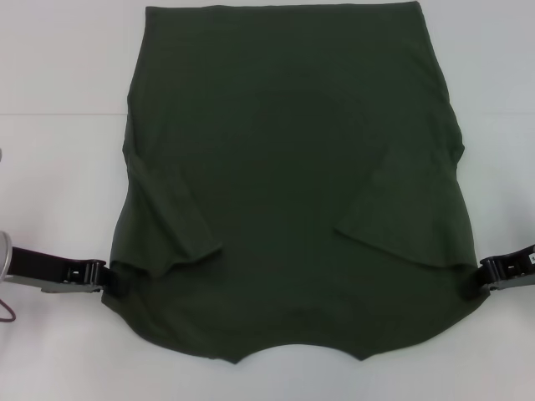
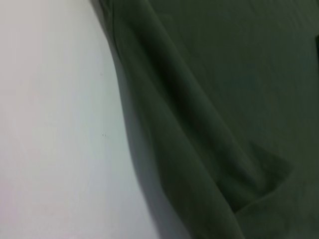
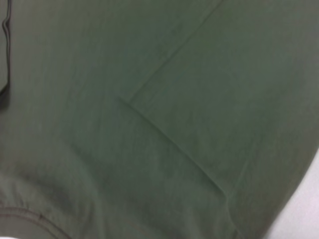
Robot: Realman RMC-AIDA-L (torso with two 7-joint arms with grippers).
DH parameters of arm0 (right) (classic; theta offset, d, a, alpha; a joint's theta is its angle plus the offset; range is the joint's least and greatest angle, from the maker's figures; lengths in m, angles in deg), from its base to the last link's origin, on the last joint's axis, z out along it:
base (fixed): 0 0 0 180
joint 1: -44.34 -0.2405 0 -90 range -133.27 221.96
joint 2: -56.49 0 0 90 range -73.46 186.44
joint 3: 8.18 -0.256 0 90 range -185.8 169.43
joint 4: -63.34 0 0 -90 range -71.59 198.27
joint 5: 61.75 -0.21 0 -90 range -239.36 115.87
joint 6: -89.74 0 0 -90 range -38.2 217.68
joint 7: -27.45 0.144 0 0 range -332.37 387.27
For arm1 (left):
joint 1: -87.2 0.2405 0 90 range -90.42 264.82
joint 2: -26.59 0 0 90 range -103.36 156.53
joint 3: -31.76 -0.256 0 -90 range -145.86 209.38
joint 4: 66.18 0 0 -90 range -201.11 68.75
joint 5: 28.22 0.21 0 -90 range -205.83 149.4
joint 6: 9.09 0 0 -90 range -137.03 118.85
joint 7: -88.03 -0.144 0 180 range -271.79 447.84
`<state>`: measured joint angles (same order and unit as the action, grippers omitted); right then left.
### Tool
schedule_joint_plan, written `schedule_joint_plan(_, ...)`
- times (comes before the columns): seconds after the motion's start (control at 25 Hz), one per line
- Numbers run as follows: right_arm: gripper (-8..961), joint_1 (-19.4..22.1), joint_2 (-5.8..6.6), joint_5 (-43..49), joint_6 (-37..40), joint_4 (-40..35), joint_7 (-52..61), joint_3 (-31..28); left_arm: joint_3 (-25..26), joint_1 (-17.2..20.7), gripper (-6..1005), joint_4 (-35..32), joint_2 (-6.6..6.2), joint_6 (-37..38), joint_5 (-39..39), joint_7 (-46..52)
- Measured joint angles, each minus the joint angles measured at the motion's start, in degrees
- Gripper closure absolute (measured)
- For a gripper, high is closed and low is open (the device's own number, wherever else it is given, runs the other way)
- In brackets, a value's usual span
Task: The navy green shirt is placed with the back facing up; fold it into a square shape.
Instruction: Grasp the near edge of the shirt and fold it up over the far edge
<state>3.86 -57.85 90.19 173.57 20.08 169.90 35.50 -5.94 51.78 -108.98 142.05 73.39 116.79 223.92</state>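
White and bare, the desk [image 1: 58,125] carries the navy green shirt [image 1: 292,167] spread flat across its middle, hem toward the far edge and the curved neckline toward the near edge, close to the robot. Both short sleeves are already turned inward and lie on the back panel as two slanted flaps, which narrows the garment to a rough rectangle; I take that as the first part of the squaring-up done.

Low at the near left edge of the cloth, the left gripper [image 1: 107,280] meets the shirt at shoulder level, and the right gripper [image 1: 478,276] does the same at the near right edge. Each sits right at the fabric's border, touching it, but whether either pincer is closed on the cloth or merely resting open beside it I cannot tell; the tips are lost against the dark fabric.

Standing at matching points on opposite sides makes sense if the two shoulders are to be lifted together and carried toward the hem, so the fold comes out straight. The soft cloth could sag in the middle between them.
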Motion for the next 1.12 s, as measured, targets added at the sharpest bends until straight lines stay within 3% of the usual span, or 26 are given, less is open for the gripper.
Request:
schedule_joint_plan(0.16, 904, 0.3, 0.0, -0.3, 0.3, -0.1, -1.0, -0.2, 0.0, 0.1, 965, 0.0, -0.14, 0.2, 0.0, -0.1)
schedule_joint_plan(0.52, 904, 0.7, 0.62, -0.5, 6.4, -0.4, -6.5, -0.7, 0.1, 1.3, 965, 0.0, -1.59, 4.1, -2.4, -0.3)
schedule_joint_plan(1.12, 903, 1.5, 1.67, -0.1, 19.3, -0.5, -16.8, -0.4, 5.3, 4.0, 965, 0.0, -4.48, 18.8, -2.6, -1.2)
